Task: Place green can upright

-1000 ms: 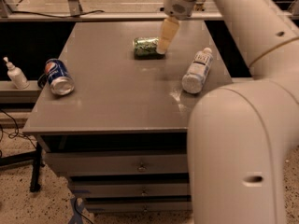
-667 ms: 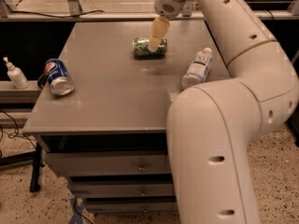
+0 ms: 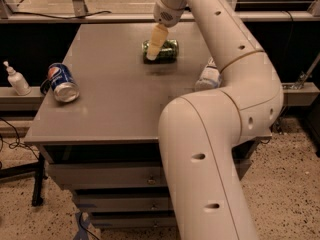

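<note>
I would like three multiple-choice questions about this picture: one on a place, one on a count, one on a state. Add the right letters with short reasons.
1. Where is the pincer?
A. at the table's near left corner
B. down by the drawers
C. at the green can, on the far part of the table

2. How many drink cans are on the table?
A. one
B. two
C. three

3. How is the green can placed?
A. lying on its side
B. upright
C. crushed flat

Answers:
1 C: the pincer shows at the can's left part.
2 B: the green can and the blue Pepsi can.
3 A: its long side rests on the table.
</note>
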### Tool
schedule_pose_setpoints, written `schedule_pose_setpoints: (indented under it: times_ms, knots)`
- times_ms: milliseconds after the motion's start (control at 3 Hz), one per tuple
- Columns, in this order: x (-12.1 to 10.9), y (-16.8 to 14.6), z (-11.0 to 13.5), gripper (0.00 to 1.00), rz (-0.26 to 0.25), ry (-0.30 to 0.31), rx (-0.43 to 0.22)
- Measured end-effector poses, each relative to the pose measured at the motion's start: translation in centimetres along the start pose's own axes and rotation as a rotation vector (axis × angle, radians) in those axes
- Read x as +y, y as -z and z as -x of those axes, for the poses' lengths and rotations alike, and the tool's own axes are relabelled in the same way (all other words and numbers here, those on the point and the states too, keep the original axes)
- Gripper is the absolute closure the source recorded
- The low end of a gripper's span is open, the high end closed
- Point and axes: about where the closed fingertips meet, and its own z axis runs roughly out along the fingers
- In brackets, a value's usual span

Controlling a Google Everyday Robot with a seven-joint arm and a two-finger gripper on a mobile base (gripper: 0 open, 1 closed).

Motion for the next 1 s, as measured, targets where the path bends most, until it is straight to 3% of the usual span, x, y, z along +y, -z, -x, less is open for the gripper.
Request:
schedule_pose_setpoints:
  times_ms: [333, 1000]
  knots:
    - [-0.1, -1.9, -0.2, 0.00, 0.017, -0.024, 0.014]
    - [0.3, -3.5, 0.4, 0.40, 0.043, -0.031, 0.027]
